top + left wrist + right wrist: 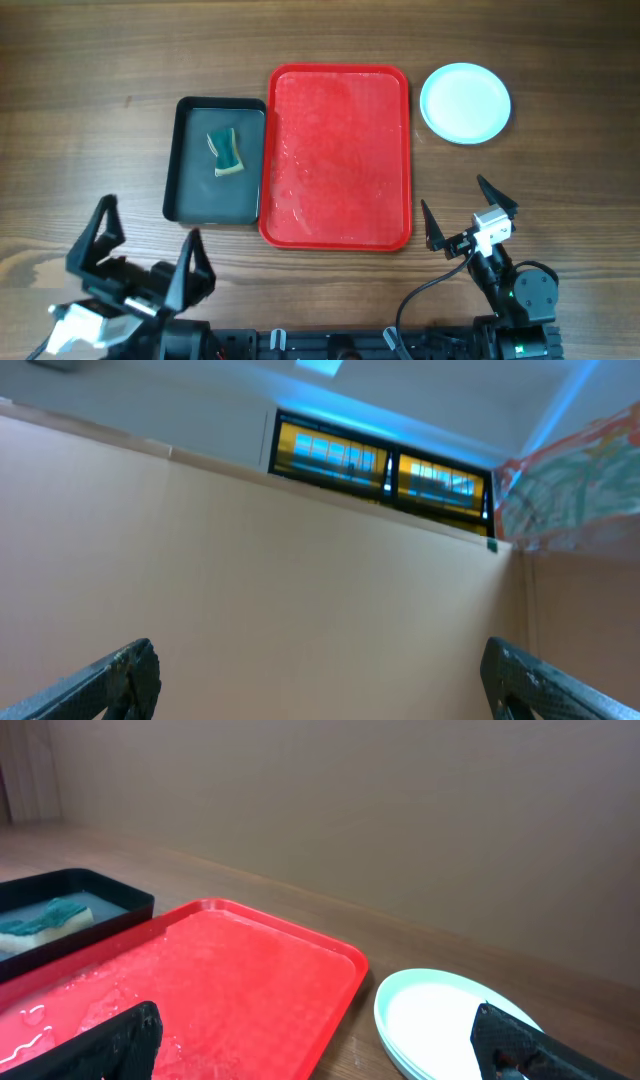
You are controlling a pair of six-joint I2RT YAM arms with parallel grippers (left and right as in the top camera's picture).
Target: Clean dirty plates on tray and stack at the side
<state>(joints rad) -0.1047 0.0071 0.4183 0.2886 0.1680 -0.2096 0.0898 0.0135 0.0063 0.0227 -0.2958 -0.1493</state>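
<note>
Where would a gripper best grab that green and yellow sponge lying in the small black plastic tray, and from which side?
Pinch the green and yellow sponge across its narrow width, coming straight down from above. It lies low inside the black tray, whose raised walls would likely block a sideways approach, and its short sides look slim enough for two fingers. The left gripper is nearer.

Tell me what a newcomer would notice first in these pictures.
The big red tray, wet and bare, fills the middle of the table. Just past its far right corner sits a stack of pale plates, and a black tray holding a green-and-yellow sponge lies along its left side.
</note>
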